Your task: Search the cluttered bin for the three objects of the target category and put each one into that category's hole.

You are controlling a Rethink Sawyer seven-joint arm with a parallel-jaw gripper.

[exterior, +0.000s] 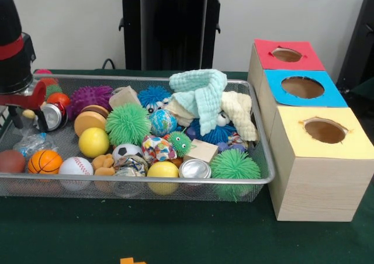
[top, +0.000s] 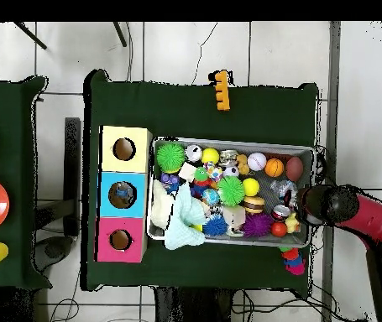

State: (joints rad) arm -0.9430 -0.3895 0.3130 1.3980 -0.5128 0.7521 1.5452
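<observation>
Where the wire-mesh bin (exterior: 260, 179) fills the middle of the front view, its clutter is mostly round: spiky green rubber puffs (exterior: 127, 124), a smooth yellow ball (exterior: 93, 142), a small basketball (exterior: 44, 162), a baseball (exterior: 76, 166), a soccer ball (exterior: 127, 152), and a shiny metal can end (exterior: 194, 169). A pale mint knitted cloth (exterior: 201, 91) and a cream one (exterior: 239, 113) drape over the heap at upper centre, hiding what lies below. Right of the bin stand three wooden boxes with round holes, topped red (exterior: 286, 55), blue (exterior: 302, 87) and yellow (exterior: 325, 131). At the left edge the gripper (exterior: 28, 111), red and black, hangs over the bin's end beside another can (exterior: 51, 117); its fingers are apart. An orange block (exterior: 132, 260) is cut off at the bottom.
</observation>
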